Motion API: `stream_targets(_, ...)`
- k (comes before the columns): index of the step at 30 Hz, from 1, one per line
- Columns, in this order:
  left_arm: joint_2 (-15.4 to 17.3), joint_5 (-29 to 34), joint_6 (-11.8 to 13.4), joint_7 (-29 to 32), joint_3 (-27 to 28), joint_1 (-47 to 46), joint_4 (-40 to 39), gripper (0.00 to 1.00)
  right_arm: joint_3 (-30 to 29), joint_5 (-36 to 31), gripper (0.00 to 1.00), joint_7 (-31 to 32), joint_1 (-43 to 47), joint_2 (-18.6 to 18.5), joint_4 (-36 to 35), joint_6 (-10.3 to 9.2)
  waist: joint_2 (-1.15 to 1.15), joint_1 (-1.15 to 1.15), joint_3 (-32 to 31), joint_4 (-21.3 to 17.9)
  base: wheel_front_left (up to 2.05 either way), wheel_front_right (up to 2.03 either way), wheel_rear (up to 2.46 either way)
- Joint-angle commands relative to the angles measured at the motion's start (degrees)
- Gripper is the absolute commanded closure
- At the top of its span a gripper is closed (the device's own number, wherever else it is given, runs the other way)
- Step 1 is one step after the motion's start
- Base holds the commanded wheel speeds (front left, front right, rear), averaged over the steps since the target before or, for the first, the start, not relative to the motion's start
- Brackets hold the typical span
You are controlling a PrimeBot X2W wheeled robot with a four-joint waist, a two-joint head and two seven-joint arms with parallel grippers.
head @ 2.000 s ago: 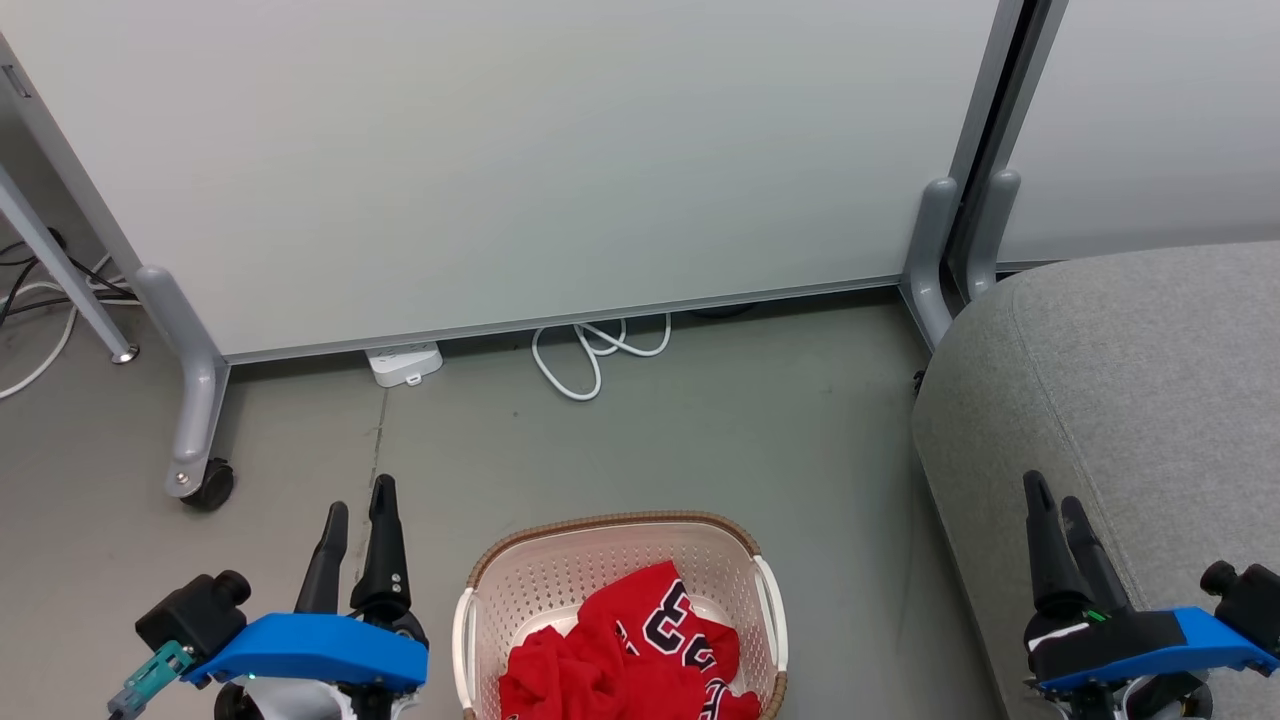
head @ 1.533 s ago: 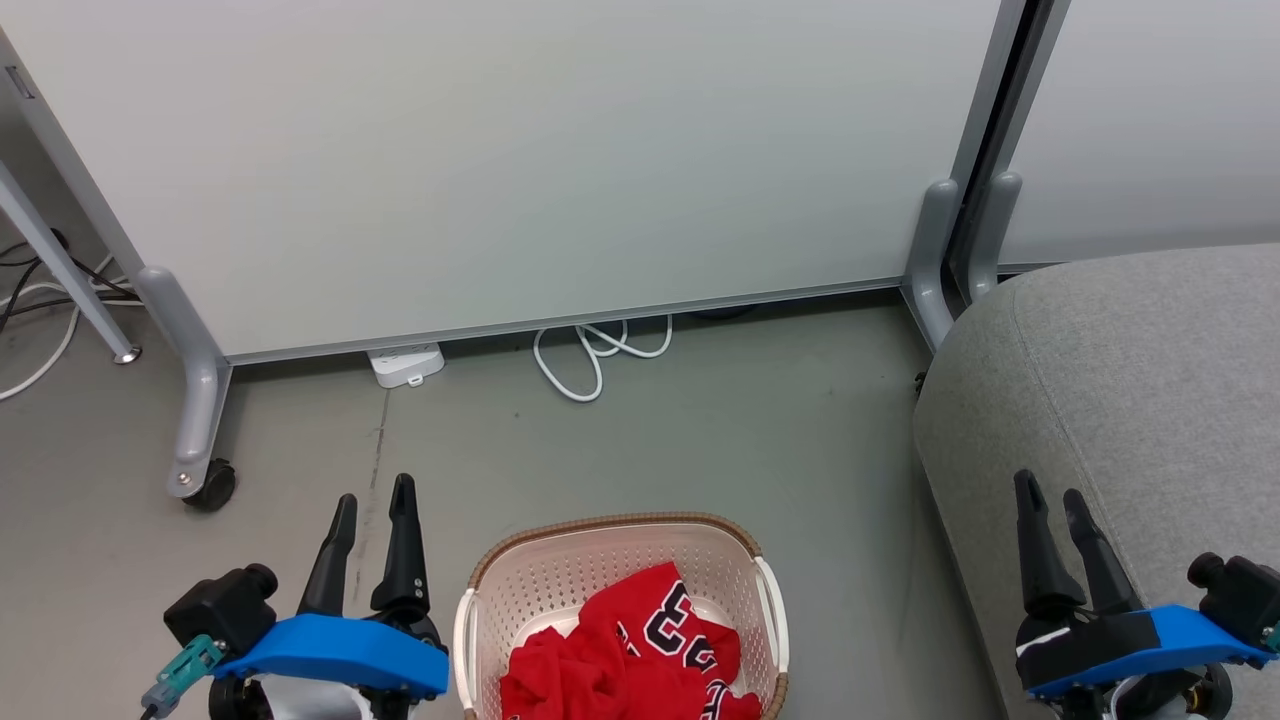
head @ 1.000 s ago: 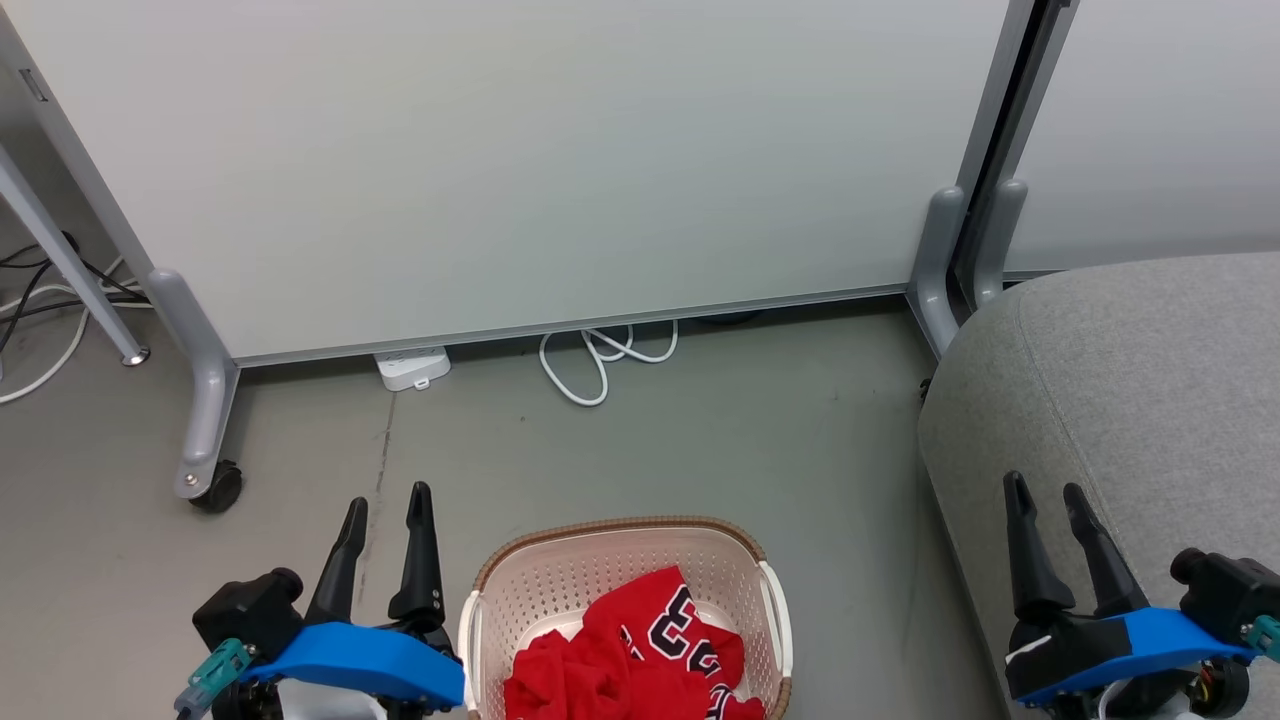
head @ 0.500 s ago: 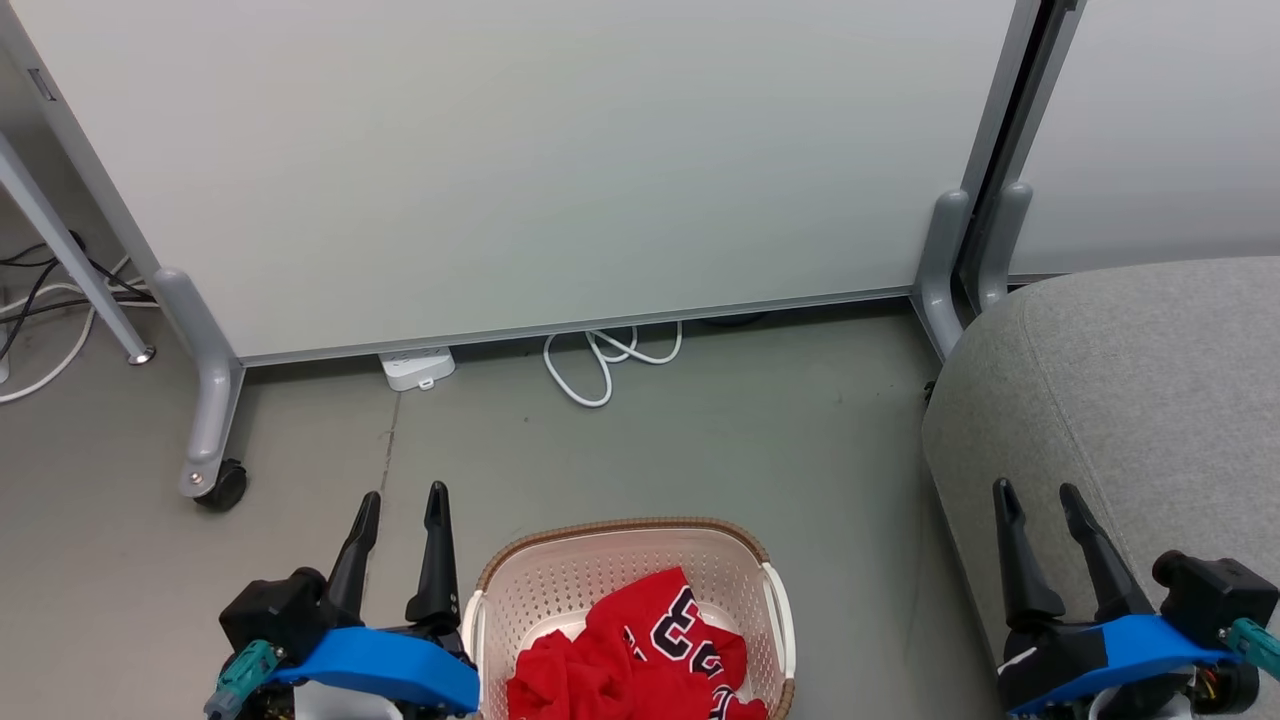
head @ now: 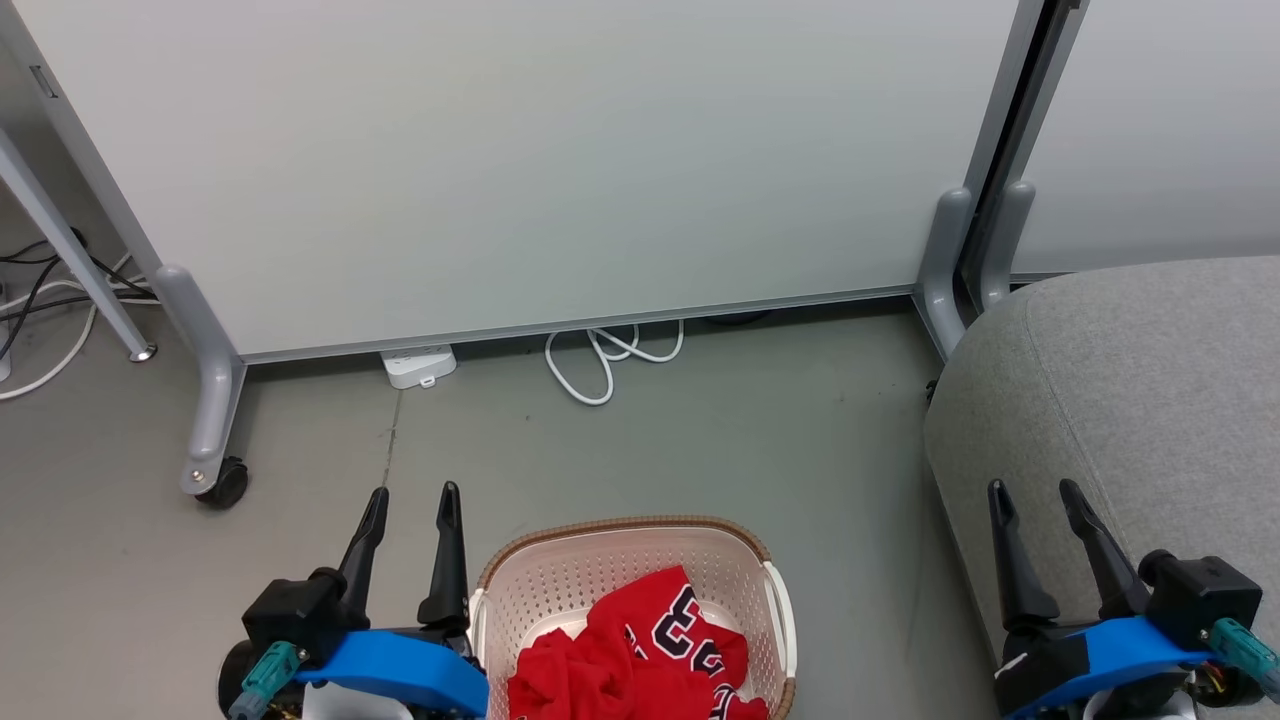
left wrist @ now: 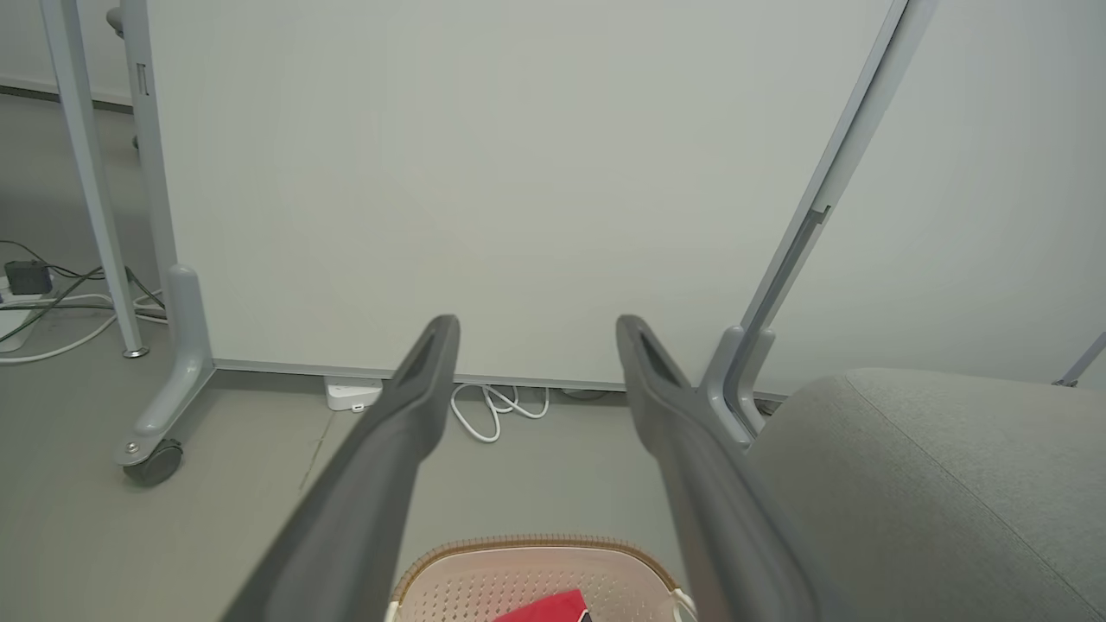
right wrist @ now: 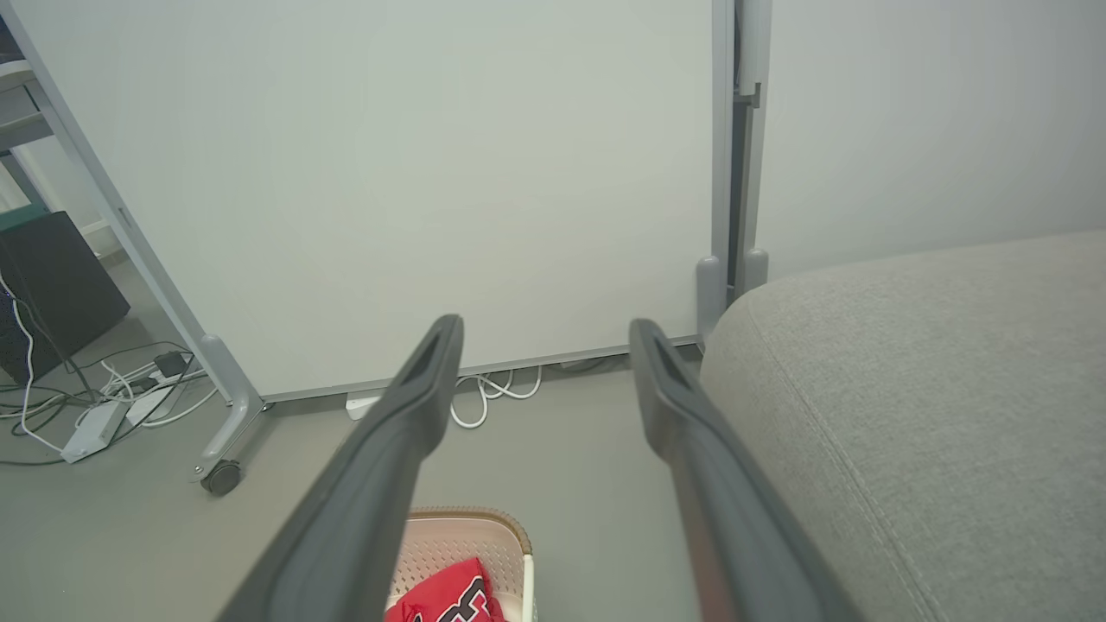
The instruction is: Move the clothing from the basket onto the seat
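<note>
Grey floor (head: 650,440), smooth and matt, one thin crack running toward the robot. Behind it a pale panel (head: 520,160) on grey feet. A second panel (head: 1150,130) butts against it at the right.

Seat (head: 1150,380): light grey weave, rounded corner, on the right, its top bare where it shows.

Basket (head: 620,527): on the floor at bottom centre, left of the seat and apart from it, brown rim toward the panels.

Clothing (head: 640,660): red heap inside the basket, black-and-white letters face up. Its near part is cut off by the frame.

Left gripper (head: 414,490): just beside the basket's left handle, fingers pointing at the panel, jaws wide, nothing between them.

Right gripper (head: 1030,486): over the seat's near corner, jaws wide, nothing held.

Small items:
- Caster (head: 222,482) under the left foot.
- White cable (head: 600,360) looped at the panel's base.
- Power strip (head: 418,364) beside the cable.

Against two seconds ago:
- Both pairs of fingers stood spread; they still are.
- Left gripper has come in toward the basket.
- Right gripper has slid a little leftward.
- Whole head view has drifted slightly, so the camera moved.
- Clothing lies as it did.
</note>
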Motion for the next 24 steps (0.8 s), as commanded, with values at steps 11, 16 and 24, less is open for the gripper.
stream_targets(11, 0.19, 3.90, 0.49, -1.37, -0.75, -1.02, 1.02, 0.00, -0.15, -4.83, 0.00, -1.22, 0.60, -0.42, -0.52, 0.13, 0.00, 0.00, -0.06, 0.22, 0.00, 0.00, 0.00)
stream_targets(16, 0.19, 4.12, 0.67, -1.57, -0.75, -1.12, 1.07, 0.00, -0.17, -5.11, 0.00, -1.30, 0.68, -0.42, -0.31, 0.09, 0.00, 0.00, -0.11, 0.30, 0.00, 0.00, 0.00)
stream_targets(24, 0.18, 3.83, 0.68, -1.57, -0.70, -1.07, 1.23, 0.00, -0.16, -4.68, 0.00, -1.58, 0.44, -0.42, -0.02, 0.09, 0.00, 0.00, -0.17, 0.34, 0.00, 0.00, 0.00)
